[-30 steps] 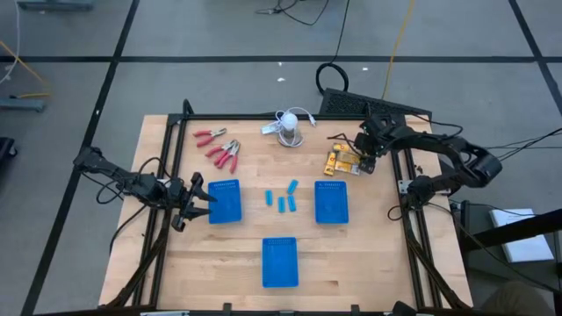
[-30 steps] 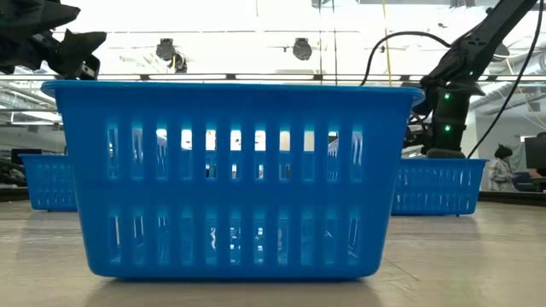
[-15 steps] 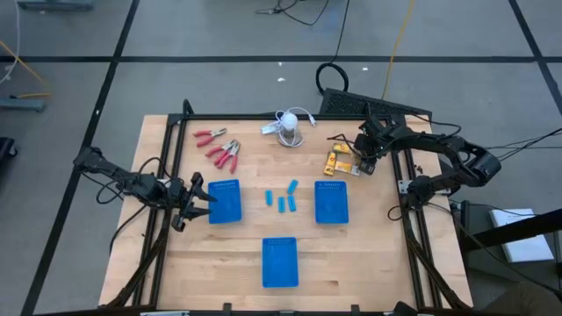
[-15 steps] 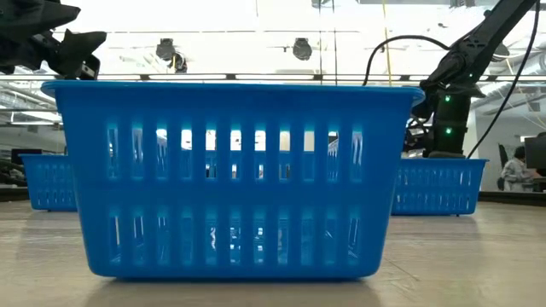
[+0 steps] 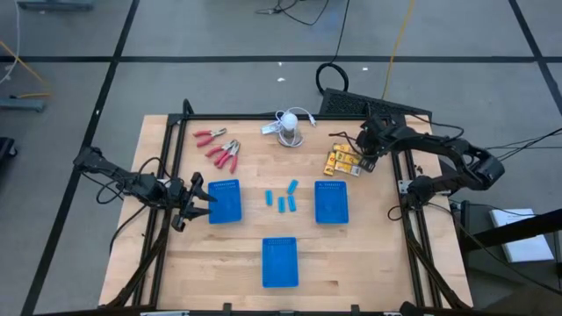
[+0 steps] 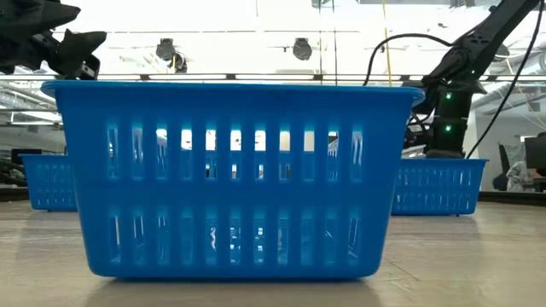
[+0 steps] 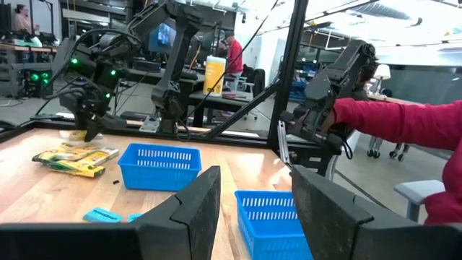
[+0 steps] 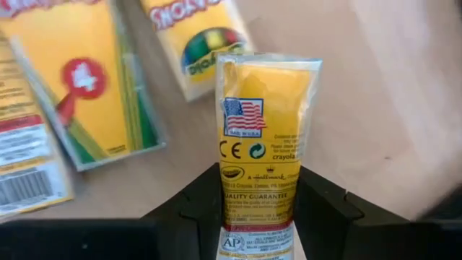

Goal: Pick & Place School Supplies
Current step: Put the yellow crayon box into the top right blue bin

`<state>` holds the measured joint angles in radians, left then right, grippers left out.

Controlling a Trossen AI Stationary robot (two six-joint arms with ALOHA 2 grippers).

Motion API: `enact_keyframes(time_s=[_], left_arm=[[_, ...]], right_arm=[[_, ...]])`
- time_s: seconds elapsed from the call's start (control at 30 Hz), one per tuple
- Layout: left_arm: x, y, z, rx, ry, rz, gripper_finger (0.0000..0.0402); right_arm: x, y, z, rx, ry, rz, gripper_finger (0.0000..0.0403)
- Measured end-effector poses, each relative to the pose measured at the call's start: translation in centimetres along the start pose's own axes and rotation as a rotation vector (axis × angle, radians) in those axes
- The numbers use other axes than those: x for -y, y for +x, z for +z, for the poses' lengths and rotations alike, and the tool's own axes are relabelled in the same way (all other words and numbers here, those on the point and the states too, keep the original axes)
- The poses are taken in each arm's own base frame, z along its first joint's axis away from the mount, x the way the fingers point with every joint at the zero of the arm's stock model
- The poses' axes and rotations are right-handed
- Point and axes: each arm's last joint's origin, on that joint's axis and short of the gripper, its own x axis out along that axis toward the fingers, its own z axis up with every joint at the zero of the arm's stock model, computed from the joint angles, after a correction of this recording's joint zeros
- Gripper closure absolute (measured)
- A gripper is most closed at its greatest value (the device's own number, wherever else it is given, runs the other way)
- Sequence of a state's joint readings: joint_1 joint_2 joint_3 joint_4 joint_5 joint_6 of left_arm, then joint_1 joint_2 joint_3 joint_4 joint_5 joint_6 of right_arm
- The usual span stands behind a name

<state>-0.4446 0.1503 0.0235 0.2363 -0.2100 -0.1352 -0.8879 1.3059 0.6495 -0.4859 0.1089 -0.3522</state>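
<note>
Right now, right gripper (image 8: 256, 209): jaws clamped on a glossy yellow crayon box (image 8: 263, 144), above the other flat boxes (image 5: 341, 162).
Left gripper (image 5: 200, 200): jaws apart, beside the slotted plastic left basket (image 5: 225, 201).
Bench (image 5: 219, 254): pale wood.

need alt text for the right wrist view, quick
The right gripper has its two dark fingers closed on a yellow crayon box, held above the wooden table. More yellow crayon boxes lie on the table beside it.
</note>
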Motion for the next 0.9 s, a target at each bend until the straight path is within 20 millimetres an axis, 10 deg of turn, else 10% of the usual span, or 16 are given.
enact_keyframes(time_s=[0.9], left_arm=[[0.0, 0.0, 0.0, -0.001, 0.000, 0.000, 0.0229]], right_arm=[[-3.8, -5.7, 2.2, 0.444, -0.052, 0.110, 0.0268]])
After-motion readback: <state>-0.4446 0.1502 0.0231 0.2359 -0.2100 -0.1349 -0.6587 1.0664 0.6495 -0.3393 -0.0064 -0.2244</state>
